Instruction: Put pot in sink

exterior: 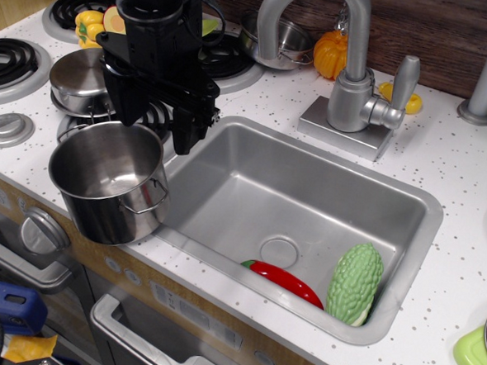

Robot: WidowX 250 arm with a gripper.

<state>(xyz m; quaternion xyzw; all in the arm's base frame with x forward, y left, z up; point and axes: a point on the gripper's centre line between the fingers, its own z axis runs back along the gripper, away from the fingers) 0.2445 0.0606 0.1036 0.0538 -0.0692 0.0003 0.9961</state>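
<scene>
The pincer (152, 126) hangs from the black arm above the left edge of the sink, and it appears open at the far rim of the pot (110, 178) — one finger (131, 101) reaches down to that rim, though any contact is partly hidden by the arm's body.

The pot sits upright and empty, its wire handle facing the sink. It stands on the counter, overhanging the front edge just left of the basin.

The sink (252, 179) lies immediately to the right. Its left and middle floor is bare around the drain (279, 252). A red pepper (283, 282) and a bumpy green gourd (355, 282) occupy the near right corner.

Judgement: the carry step is not yet in hand — the pot is not grasped and stands beside the basin. The next move calls for a grasp on the pot, then a sideways shift to the right, over the sink's left wall, then a lowering onto the bare floor. The pot should stay level and be kept well apart from the vegetables and the faucet (350, 65).
</scene>
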